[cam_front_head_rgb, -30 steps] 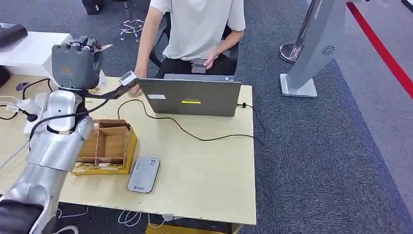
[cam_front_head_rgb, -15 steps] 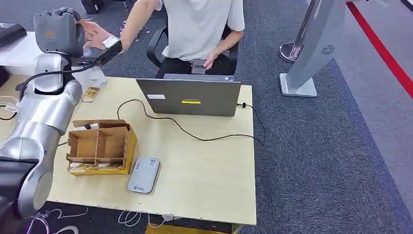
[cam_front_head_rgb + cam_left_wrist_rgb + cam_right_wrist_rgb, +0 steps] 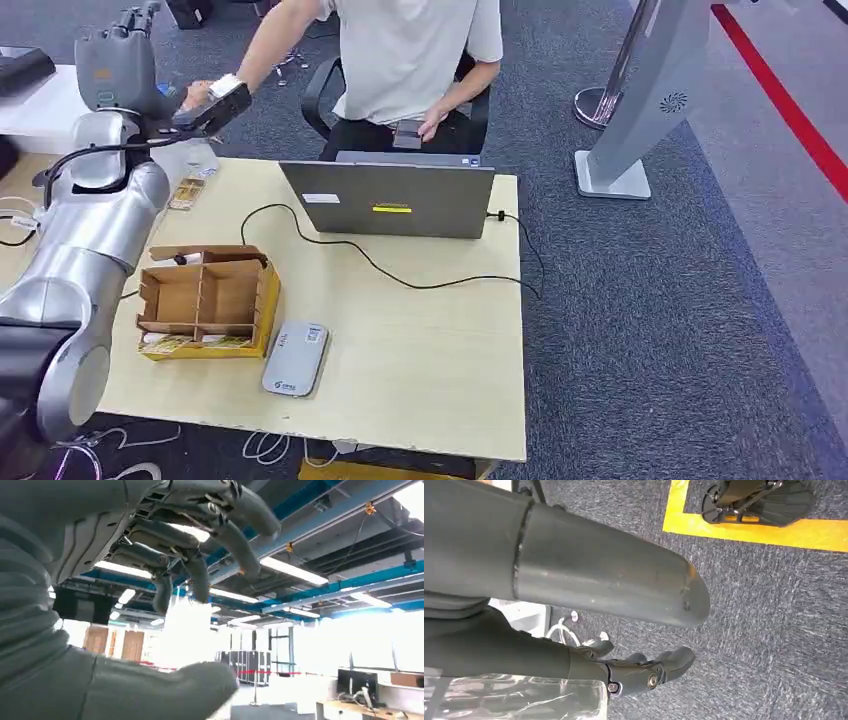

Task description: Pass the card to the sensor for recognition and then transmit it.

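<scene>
My left arm is raised at the table's far left, its hand (image 3: 112,58) held high with the fingers pointing up. In the left wrist view the fingers (image 3: 200,555) stand apart from the thumb (image 3: 165,687), and I see no card between them. A person's hand (image 3: 196,95) is close beside my left wrist; I cannot tell whether it holds the card. The grey card sensor (image 3: 296,358) lies flat near the table's front edge. My right hand (image 3: 644,672) hangs over the carpet, holding nothing.
A person sits behind an open laptop (image 3: 390,198) at the table's far edge; a black cable (image 3: 400,280) runs from it across the table. A divided cardboard box (image 3: 205,300) stands left of the sensor. Small packets (image 3: 185,192) lie further back. A grey stand (image 3: 640,90) is on the carpet to the right.
My left arm has risen from over the box to high at the far left. The person's hand reached to my hand, then drew back down beside my wrist.
</scene>
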Robot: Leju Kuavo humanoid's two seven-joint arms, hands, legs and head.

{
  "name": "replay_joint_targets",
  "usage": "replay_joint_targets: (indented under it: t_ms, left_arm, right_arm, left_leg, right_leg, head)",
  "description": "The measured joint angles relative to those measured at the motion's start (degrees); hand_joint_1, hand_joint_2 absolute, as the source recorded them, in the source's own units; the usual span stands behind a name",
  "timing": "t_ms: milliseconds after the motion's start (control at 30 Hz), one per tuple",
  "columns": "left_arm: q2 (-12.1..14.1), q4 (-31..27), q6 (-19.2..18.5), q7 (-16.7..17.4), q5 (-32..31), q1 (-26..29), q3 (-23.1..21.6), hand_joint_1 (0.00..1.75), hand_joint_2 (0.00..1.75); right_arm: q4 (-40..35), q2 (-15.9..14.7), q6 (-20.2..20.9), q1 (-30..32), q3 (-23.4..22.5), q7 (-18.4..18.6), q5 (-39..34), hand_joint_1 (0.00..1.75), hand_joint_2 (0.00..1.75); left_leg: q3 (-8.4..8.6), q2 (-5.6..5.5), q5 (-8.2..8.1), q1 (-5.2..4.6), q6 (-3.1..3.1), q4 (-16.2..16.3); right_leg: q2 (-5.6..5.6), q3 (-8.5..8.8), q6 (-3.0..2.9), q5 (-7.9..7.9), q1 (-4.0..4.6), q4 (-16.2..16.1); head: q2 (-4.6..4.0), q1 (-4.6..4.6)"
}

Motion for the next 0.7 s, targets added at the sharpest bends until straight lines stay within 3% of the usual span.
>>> replay_joint_targets:
  t_ms: [100,200,267,433,600,700]
  left_arm:
    - [-0.02,-0.68,-1.25,-2.13,2.08,1.34,0.04,0.0,1.75]
    - [-0.15,-5.98,-3.72,-3.15,4.18,5.49,0.02,0.0,1.75]
    - [0.06,-11.38,-6.1,-3.11,4.88,9.17,-0.02,0.0,1.75]
    - [3.01,-31.37,-13.05,-1.12,4.51,22.01,-3.18,0.0,1.75]
    - [6.3,-46.31,-13.18,-0.66,2.27,32.62,-6.82,0.0,1.75]
    - [7.89,-52.31,-12.68,-1.12,1.31,38.05,-8.37,0.0,1.75]
  right_arm:
    - [0.0,-0.02,-0.11,0.08,-0.09,-0.35,-0.18,0.0,0.0]
    - [0.02,-0.02,-0.31,0.52,-0.81,-0.9,-0.68,0.0,0.0]
    - [0.02,-0.02,-0.63,0.88,-1.33,-1.38,-1.07,0.0,0.0]
    - [0.02,0.0,-1.38,2.04,-3.71,-2.08,-2.55,0.0,0.0]
    - [0.02,0.0,-1.86,2.46,-5.97,-2.32,-3.59,0.0,0.0]
    - [0.02,0.02,-2.01,2.8,-7.08,-2.36,-3.98,0.0,0.0]
  left_leg:
    - [0.01,0.01,0.0,-0.03,0.0,0.0]
    - [0.0,-0.01,-0.01,-0.04,0.01,-0.01]
    - [0.0,0.01,-0.02,-0.05,0.01,-0.02]
    - [0.0,0.11,-0.11,-0.05,0.03,-0.03]
    - [-0.03,0.13,-0.15,-0.06,0.05,-0.05]
    - [-0.07,0.11,-0.16,-0.05,0.04,-0.05]
  right_leg:
    - [0.0,0.0,0.0,0.0,-0.01,-0.01]
    - [0.01,0.0,0.02,-0.02,-0.03,-0.02]
    - [0.03,0.0,0.02,-0.02,-0.03,-0.02]
    - [0.15,-0.07,0.0,-0.07,-0.03,-0.04]
    - [0.14,-0.09,0.04,-0.11,-0.04,-0.06]
    - [0.11,-0.08,0.05,-0.12,-0.03,-0.07]
  head:
    - [0.0,0.0]
    - [0.0,0.09]
    - [0.0,0.07]
    - [0.0,-0.02]
    - [0.0,0.0]
    - [0.0,0.02]
